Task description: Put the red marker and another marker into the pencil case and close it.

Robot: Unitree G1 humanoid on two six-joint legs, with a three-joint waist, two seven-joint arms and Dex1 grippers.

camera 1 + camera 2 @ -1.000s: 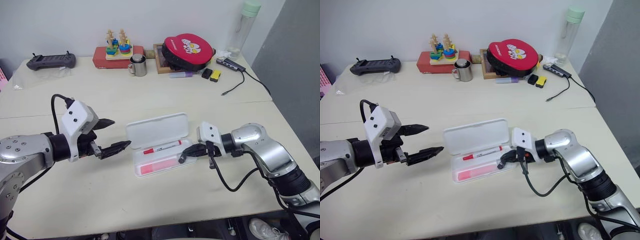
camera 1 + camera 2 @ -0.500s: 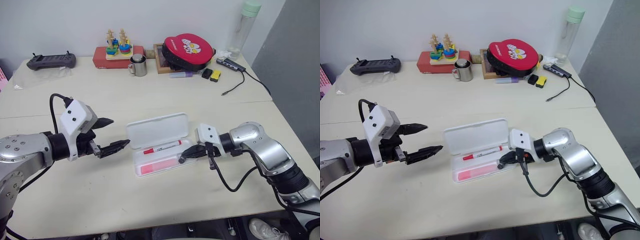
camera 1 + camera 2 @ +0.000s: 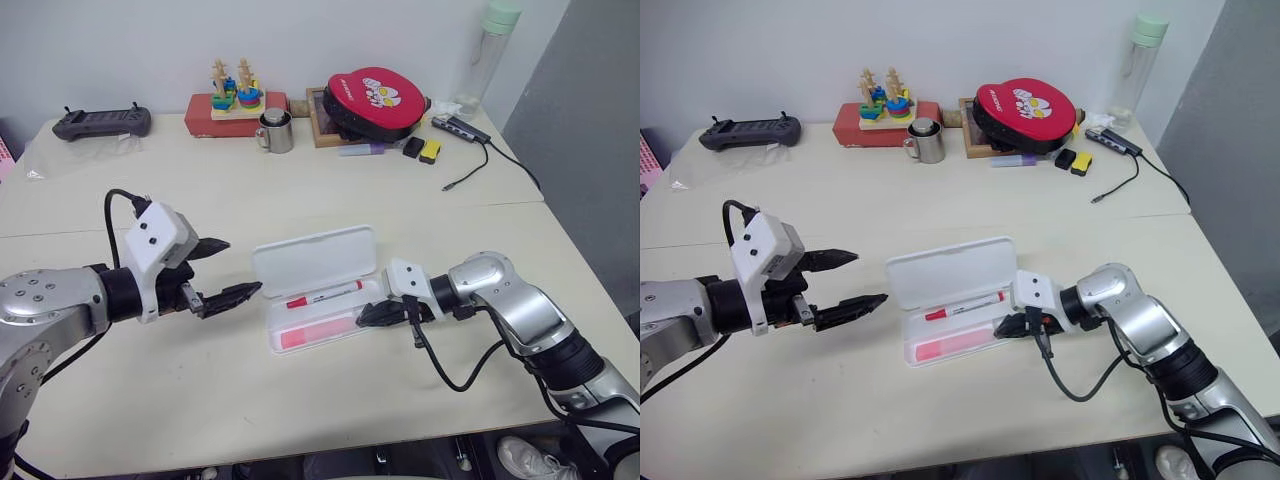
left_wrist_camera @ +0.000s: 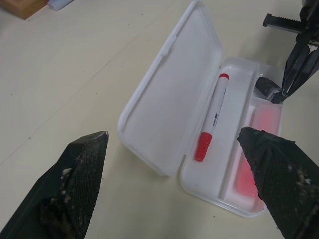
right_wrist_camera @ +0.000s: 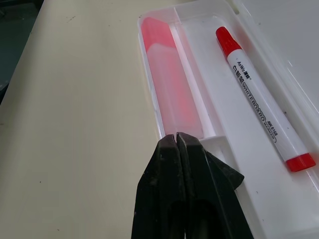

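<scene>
The white pencil case (image 3: 315, 260) lies open mid-table, its lid flat behind the tray. In the tray's back compartment rests the red marker (image 3: 325, 294), white-barrelled with a red cap. The thick pink marker (image 3: 315, 331) fills the front compartment. My right gripper (image 3: 365, 316) is shut on nothing. Its tip (image 5: 177, 137) sits inside the tray's right end, just past the pink marker (image 5: 172, 84) and beside the red marker (image 5: 261, 117). My left gripper (image 3: 243, 266) hovers open just left of the case, with nothing between its fingers.
Along the back of the table stand a grey controller (image 3: 102, 121), a stacking toy on a red box (image 3: 236, 100), a metal mug (image 3: 277, 130), a red round pouch (image 3: 378, 100), a bottle (image 3: 492, 50) and a cable (image 3: 470, 170).
My right wrist has tipped slightly lower at the case's right end, while its tip stays in place. The left gripper has not moved.
</scene>
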